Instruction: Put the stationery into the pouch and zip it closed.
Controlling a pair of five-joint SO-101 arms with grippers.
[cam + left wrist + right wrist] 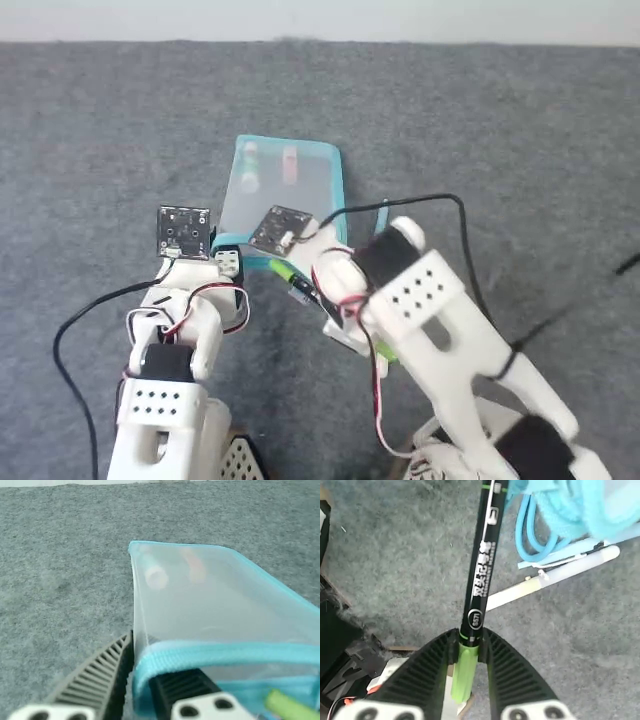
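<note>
Marker at the pouch mouth
Left claw (140, 666) pinches the soft, floppy pouch (210, 600) by its zipper rim, 7 o'clock corner, mid-counter (480, 130); right claw (469, 641) clamps the stiff, light, slick marker (480, 575) near its green end.

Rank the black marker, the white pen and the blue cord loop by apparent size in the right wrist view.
1. black marker, though it is nearest the camera, which flatters it.
2. white pen.
3. blue cord loop, clearly smallest.
</note>
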